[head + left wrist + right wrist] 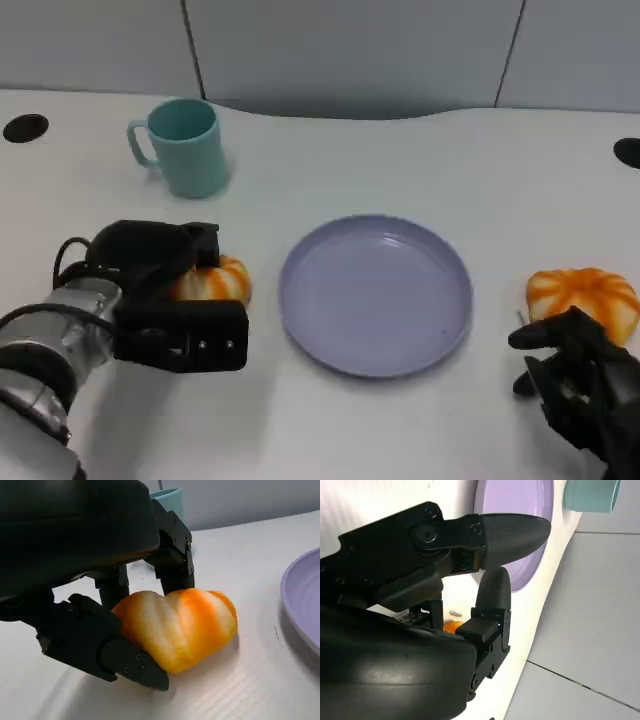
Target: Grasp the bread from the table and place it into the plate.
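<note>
An orange-and-white striped bread [212,282] lies on the white table, left of the lilac plate [375,295]. My left hand [165,290] is wrapped around it. In the left wrist view the thumb lies under the front of the bread [180,625] and the fingers [172,555] press on its back. The bread still touches the table, with the plate's rim [302,600] close by. A second striped bread [585,298] lies right of the plate. My right hand [580,385] sits just in front of it, fingers closed and holding nothing.
A teal mug [185,145] stands behind the left bread, near the table's far edge. Dark round holes [25,127] mark the table's far corners. In the right wrist view the plate [515,497] and mug [592,495] lie beyond my right hand [445,580].
</note>
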